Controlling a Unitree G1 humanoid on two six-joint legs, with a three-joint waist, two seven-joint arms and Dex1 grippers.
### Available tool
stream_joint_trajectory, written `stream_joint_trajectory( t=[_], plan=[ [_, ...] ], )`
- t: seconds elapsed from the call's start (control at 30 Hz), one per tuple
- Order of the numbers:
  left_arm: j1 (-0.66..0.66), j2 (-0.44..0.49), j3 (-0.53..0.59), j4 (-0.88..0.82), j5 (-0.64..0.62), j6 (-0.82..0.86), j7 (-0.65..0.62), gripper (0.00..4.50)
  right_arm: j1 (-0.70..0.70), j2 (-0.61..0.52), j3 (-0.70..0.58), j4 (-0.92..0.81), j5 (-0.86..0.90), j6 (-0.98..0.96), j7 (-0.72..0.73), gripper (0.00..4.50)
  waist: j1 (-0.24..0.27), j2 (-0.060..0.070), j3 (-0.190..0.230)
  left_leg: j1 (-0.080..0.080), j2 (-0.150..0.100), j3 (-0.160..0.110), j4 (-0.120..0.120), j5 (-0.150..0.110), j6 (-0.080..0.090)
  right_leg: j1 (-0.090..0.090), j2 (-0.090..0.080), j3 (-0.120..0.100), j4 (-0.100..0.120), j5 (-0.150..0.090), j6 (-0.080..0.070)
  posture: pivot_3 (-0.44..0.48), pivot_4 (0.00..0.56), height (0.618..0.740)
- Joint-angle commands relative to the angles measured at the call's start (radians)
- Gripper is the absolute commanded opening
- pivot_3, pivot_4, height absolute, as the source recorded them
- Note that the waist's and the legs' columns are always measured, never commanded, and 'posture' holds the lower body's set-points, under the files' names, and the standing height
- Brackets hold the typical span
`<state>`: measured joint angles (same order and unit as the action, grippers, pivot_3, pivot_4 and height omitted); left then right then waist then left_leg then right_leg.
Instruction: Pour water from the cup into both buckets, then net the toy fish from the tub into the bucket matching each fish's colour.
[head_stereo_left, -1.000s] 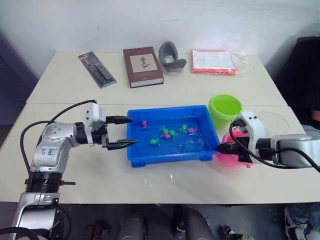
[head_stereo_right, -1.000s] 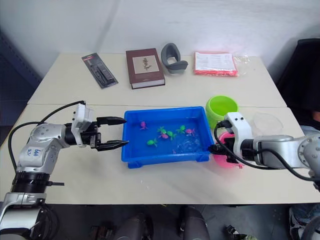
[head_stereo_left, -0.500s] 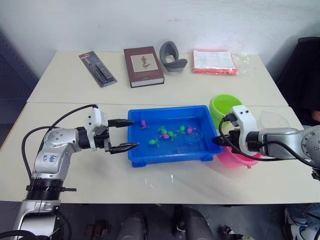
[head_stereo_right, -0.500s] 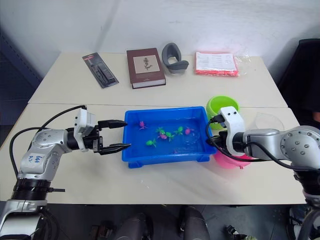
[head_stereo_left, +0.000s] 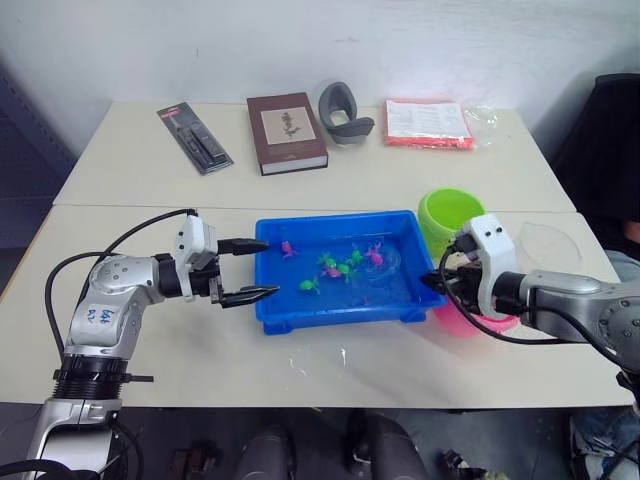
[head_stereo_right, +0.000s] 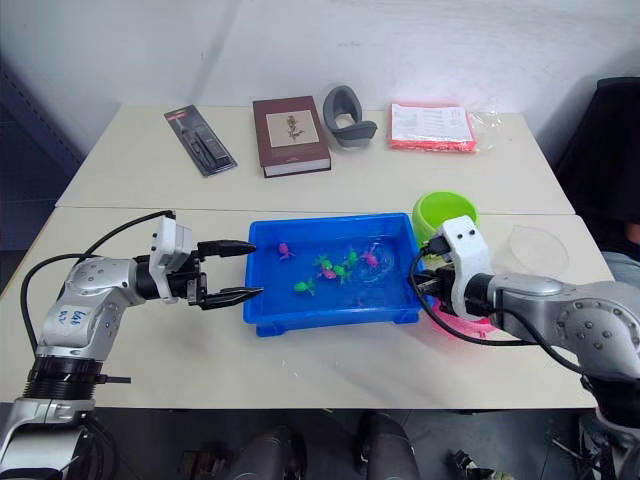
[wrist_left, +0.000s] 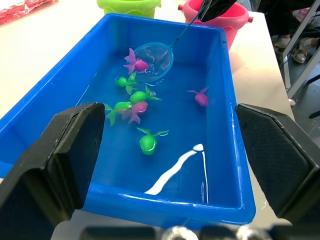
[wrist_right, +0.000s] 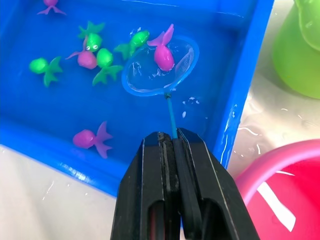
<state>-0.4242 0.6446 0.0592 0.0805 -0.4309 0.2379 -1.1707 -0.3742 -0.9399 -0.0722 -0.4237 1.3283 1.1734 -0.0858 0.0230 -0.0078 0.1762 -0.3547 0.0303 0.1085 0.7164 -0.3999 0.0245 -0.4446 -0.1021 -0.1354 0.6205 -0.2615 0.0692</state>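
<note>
The right gripper has its two black fingers pressed together on the thin stick handle of the net; the handle runs straight out from the fingertips, over the right wall of the blue tub, and the long axis of the net points from the gripper toward the middle of the tub; the round blue rim lies low in the tub with its mouth facing up, and one pink fish rests on the pale mesh, its tail over the rim; just beside the rim are several green fish and one more pink fish in a small group; another pink fish lies apart, near the front wall, and one small pink fish near the far left corner.

The left gripper has its fingers spread wide and holds nothing; it stands at the left wall of the tub, fingers pointing toward the tub.

The pink bucket stands just beside the right end of the tub, partly under the right arm; the lime green bucket stands behind it, near the far right corner of the tub; the clear cup is on the table to the right of both buckets.
</note>
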Motion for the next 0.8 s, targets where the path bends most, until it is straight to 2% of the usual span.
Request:
stream_joint_trajectory(
  t=[0.03, 0.23, 0.47, 0.63, 0.73, 0.8],
  plan=[
    [-0.02, -0.005, 0.003, -0.019, -0.011, -0.008, -0.003, 4.48, 0.02, -0.02, -0.08, -0.054, -0.026, -0.016, 0.036, 0.0, 0.0, 0.0, 0.0, 0.0, 0.0, 0.0, 0.0, 0.0, 0.0, 0.0, 0.0, 0.0, 0.0, 0.0, 0.0, 0.0, 0.15, 0.74],
    [-0.028, -0.008, 0.002, -0.015, -0.02, -0.008, -0.02, 4.48, 0.094, -0.039, -0.182, -0.121, -0.043, -0.023, 0.114, 0.0, 0.002, 0.0, 0.0, 0.0, 0.0, 0.0, 0.0, 0.0, 0.0, 0.0, 0.0, 0.0, 0.0, 0.0, 0.0, 0.0, 0.15, 0.74],
    [-0.059, -0.038, -0.018, -0.047, -0.064, 0.035, -0.045, 4.48, 0.351, 0.004, -0.487, -0.267, 0.076, -0.1, 0.178, 0.0, 0.004, 0.0, 0.0, 0.0, -0.001, -0.001, 0.0, 0.0, 0.0, 0.001, 0.001, 0.001, 0.0, 0.0, 0.001, 0.0, 0.15, 0.74],
    [-0.13, -0.103, -0.079, 0.007, -0.052, 0.032, -0.078, 4.48, 0.63, 0.151, -0.735, -0.381, 0.086, -0.231, 0.249, 0.0, 0.016, 0.0, 0.0, 0.0, -0.001, -0.002, 0.0, 0.0, 0.0, 0.002, 0.003, 0.002, -0.001, 0.001, 0.001, 0.0, 0.15, 0.74],
    [-0.175, -0.144, -0.108, 0.046, -0.043, 0.024, -0.095, 4.48, 0.752, 0.212, -0.815, -0.451, 0.06, -0.291, 0.286, 0.0, 0.017, 0.001, 0.0, 0.001, -0.001, -0.001, 0.0, 0.0, 0.0, 0.002, 0.003, 0.003, -0.001, 0.001, 0.002, 0.0, 0.15, 0.74],
    [-0.199, -0.173, -0.134, 0.063, -0.031, 0.014, -0.109, 4.48, 0.852, 0.269, -0.86, -0.499, -0.022, -0.349, 0.324, 0.0, 0.012, 0.001, -0.001, 0.003, -0.001, 0.001, 0.0, 0.0, 0.001, 0.003, 0.005, 0.005, 0.0, 0.001, 0.002, 0.0, 0.15, 0.74]
  ],
)
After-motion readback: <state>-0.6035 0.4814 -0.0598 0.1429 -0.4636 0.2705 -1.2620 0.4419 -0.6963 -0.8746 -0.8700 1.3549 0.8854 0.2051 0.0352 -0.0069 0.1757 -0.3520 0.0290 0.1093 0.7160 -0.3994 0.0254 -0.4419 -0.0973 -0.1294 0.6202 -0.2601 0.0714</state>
